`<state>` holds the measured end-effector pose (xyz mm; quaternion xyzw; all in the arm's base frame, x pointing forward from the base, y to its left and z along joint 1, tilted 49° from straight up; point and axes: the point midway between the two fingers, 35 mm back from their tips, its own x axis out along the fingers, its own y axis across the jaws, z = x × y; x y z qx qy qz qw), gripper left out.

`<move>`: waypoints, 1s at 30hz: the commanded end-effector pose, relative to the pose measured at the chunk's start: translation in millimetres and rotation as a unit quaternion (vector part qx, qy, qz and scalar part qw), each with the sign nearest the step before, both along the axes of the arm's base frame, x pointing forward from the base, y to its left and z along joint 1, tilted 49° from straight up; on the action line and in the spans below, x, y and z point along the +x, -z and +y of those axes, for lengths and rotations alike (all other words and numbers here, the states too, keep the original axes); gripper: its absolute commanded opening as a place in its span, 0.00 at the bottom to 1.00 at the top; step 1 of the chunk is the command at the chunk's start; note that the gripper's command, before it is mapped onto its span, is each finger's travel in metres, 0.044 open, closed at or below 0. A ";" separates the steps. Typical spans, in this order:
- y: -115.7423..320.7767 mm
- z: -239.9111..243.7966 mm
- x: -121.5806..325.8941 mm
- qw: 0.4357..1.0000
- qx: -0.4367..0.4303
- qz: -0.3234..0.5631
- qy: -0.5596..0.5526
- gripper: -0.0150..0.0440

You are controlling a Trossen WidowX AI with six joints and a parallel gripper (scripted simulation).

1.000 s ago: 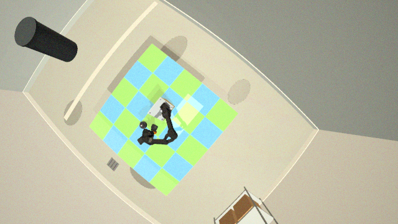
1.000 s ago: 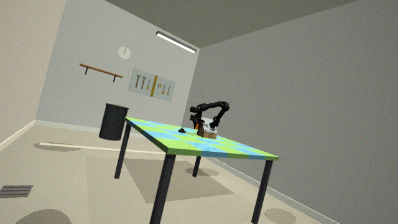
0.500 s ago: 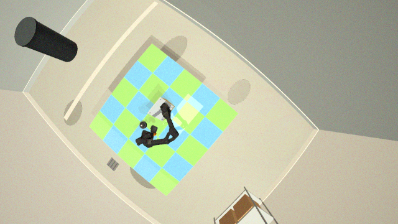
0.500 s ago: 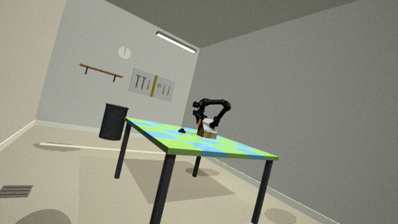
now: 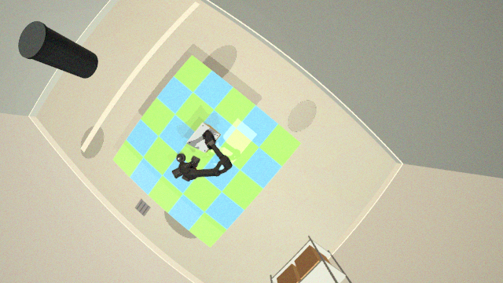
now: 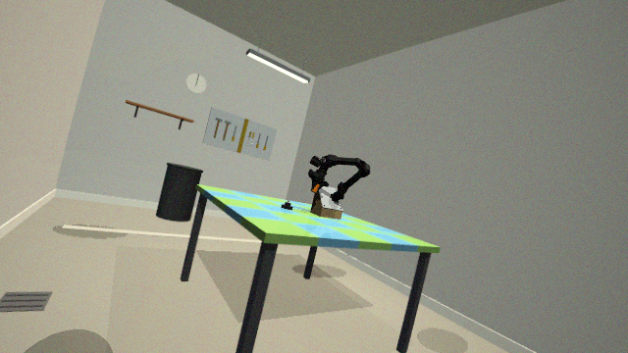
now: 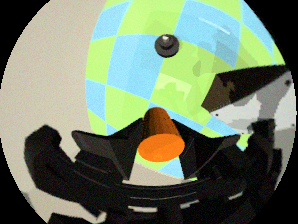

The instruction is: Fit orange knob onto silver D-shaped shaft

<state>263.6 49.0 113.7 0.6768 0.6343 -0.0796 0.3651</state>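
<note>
Orange and gripped in the fingers, the knob (image 6: 316, 187) (image 7: 161, 148) is up off the table (image 6: 294, 239) (image 7: 131, 65), apart from the pedestal (image 6: 287, 206) (image 7: 167, 46); lining up, pushing down and letting go remain.
</note>
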 end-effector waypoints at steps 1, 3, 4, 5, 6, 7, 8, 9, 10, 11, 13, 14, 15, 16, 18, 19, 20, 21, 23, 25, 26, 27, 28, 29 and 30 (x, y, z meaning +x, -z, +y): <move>-5.6 -7.4 -2.7 0.999 0.020 -0.025 0.036 0.25; -8.2 -10.9 -3.8 0.998 0.027 -0.038 0.052 0.25; -9.5 -12.7 -4.4 0.997 0.031 -0.044 0.059 0.25; -10.8 -14.4 -4.9 0.996 0.035 -0.050 0.067 0.25; -12.1 -16.2 -5.5 0.995 0.038 -0.057 0.075 0.25; -13.3 -17.9 -6.0 0.994 0.042 -0.063 0.083 0.25; -14.6 -19.6 -6.5 0.992 0.046 -0.069 0.091 0.25; -15.9 -21.4 -7.1 0.991 0.050 -0.076 0.099 0.25; -17.2 -23.1 -7.6 0.989 0.053 -0.082 0.107 0.25; -18.5 -24.9 -8.1 0.988 0.057 -0.088 0.114 0.25; -21.1 -28.3 -9.2 0.984 0.065 -0.101 0.130 0.25; -22.4 -30.0 -9.7 0.982 0.068 -0.107 0.138 0.25; -23.7 -31.7 -10.2 0.980 0.072 -0.114 0.146 0.25; -25.0 -33.5 -10.7 0.978 0.076 -0.120 0.154 0.25; -27.5 -36.9 -11.7 0.973 0.083 -0.133 0.170 0.25; -28.8 -38.6 -12.2 0.970 0.087 -0.139 0.177 0.25; -30.0 -40.3 -12.7 0.968 0.090 -0.145 0.185 0.25; -31.1 -41.8 -13.1 0.965 0.094 -0.150 0.192 0.25; -33.1 -44.5 -13.7 0.961 0.099 -0.160 0.204 0.25; -34.8 -46.9 -14.3 0.956 0.104 -0.169 0.215 0.25; -35.7 -48.0 -14.7 0.954 0.107 -0.173 0.220 0.25; -36.6 -49.0 -15.1 0.952 0.109 -0.177 0.225 0.25; -37.5 -50.1 -15.7 0.950 0.112 -0.181 0.229 0.25; -38.4 -51.0 -16.3 0.948 0.114 -0.185 0.234 0.25; -39.2 -51.7 -16.8 0.946 0.116 -0.188 0.237 0.25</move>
